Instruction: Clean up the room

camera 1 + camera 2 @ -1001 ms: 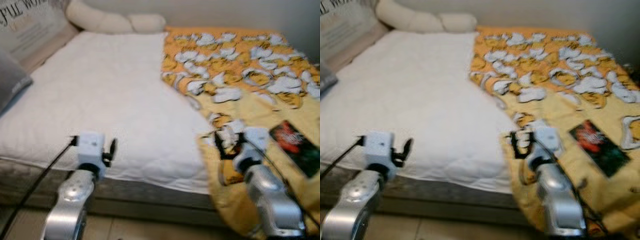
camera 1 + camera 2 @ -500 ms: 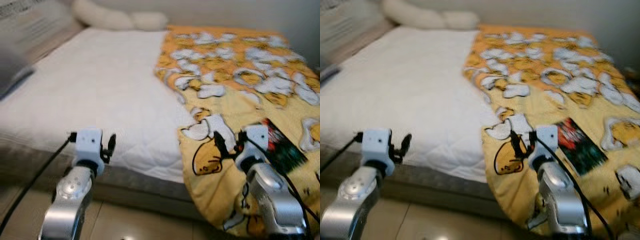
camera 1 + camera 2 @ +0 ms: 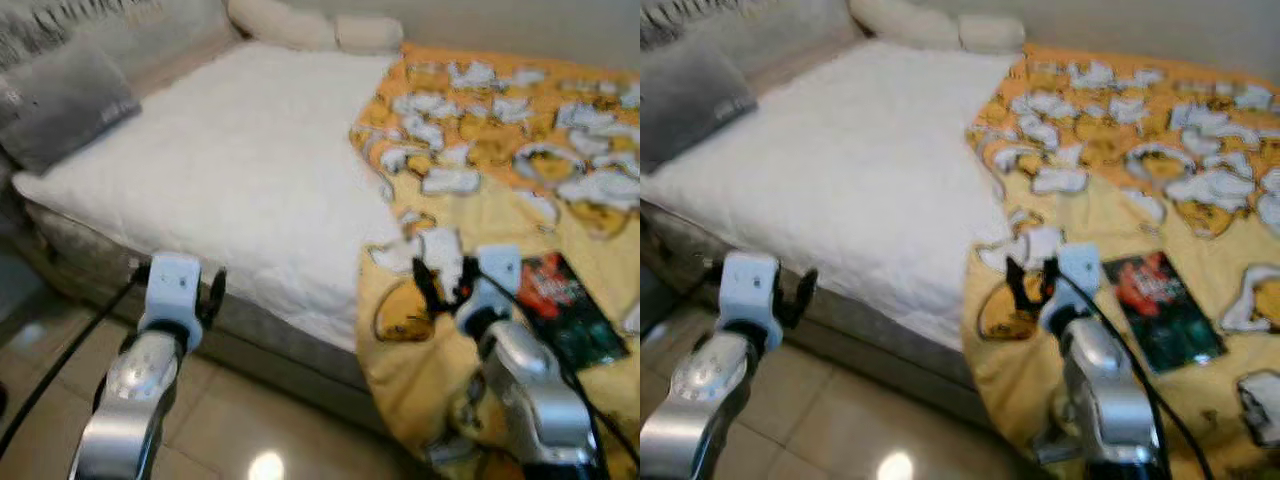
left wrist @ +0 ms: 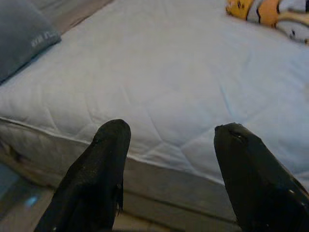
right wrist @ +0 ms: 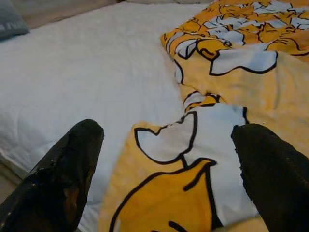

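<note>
Blanket (image 5: pixel 227 92) edge just ahead of R gripper (image 5: pixel 166 145).

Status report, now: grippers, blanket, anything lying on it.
Left gripper open, before the mattress edge. Right gripper open over the yellow blanket edge. Book lying on blanket.

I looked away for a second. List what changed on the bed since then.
Only the camera shifted with the robot. The yellow blanket and the book lie as before. The left pincer and right pincer stay open, holding nothing.
</note>
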Robot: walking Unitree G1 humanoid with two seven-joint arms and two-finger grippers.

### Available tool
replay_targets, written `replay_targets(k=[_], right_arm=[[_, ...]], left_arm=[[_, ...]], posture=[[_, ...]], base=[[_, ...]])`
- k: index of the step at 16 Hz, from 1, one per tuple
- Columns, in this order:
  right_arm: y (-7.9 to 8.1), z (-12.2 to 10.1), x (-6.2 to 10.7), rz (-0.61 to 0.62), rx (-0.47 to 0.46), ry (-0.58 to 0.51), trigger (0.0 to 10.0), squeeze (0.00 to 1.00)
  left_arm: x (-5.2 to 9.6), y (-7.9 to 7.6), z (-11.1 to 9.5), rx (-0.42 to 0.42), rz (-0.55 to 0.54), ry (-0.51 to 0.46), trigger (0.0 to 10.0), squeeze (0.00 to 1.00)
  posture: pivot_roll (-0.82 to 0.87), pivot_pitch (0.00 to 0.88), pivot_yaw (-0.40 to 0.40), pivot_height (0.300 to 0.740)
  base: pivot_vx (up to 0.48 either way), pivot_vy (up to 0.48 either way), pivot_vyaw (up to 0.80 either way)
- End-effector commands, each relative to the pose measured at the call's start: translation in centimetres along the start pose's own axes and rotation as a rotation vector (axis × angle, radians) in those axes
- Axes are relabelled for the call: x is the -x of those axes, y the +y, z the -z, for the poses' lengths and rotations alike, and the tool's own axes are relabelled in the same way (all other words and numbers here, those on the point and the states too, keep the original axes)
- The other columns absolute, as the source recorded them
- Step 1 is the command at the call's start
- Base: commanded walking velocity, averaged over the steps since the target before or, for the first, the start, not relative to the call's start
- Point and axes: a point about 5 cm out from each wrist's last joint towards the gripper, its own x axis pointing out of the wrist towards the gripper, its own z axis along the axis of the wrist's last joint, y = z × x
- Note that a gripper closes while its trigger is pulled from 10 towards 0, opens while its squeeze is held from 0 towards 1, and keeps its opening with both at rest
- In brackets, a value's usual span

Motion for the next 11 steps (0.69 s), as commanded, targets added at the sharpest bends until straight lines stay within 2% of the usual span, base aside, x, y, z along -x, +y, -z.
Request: replay_targets(k=[1, 8, 11], right_arm=[[-0.5, 0.1, 0.2, 0.017, 0.008, 0.004, 10.0, 0.00], [-0.9, 1.4, 0.6, 0.022, 0.035, 0.082, 10.0, 0.00], [-0.8, 1.5, 1.1, 0.023, 0.031, 0.081, 10.0, 0.00]], left_arm=[[-0.1, -0.1, -0.2, -0.007, 0.009, -0.011, 10.0, 0.00], [-0.2, -0.2, 0.2, -0.008, 0.010, -0.006, 10.0, 0.00], [-0.4, 0.0, 0.5, 0.014, -0.004, -0.007, 10.0, 0.00]], posture=[[-0.10, 0.000, 0.028, 0.740], [-0.08, 0.000, 0.017, 0.740], [-0.10, 0.000, 0.034, 0.740]], base=[[0.000, -0.341, 0.00], [0.000, -0.339, 0.00], [0.000, -0.338, 0.00]])
